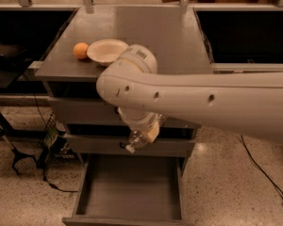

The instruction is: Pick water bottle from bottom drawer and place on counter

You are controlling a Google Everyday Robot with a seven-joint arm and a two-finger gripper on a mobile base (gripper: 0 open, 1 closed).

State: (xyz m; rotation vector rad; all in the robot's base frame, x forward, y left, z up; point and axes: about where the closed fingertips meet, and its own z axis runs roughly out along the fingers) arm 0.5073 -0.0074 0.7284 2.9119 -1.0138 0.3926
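— What colours showed?
— The bench (179,36) was grey, the fruit (80,50) orange, the bowl (107,51) cream.
— And the gripper (141,133)?
— Pale, beneath the white arm (203,98) (before the grey drawer fronts (85,109)), clasping the clear, white-capped water bottle (134,142).

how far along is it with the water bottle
Done: the water bottle is out of the open bottom drawer. In hand: the gripper holds it above that drawer, below counter height. Left: raising it and setting it on the counter.
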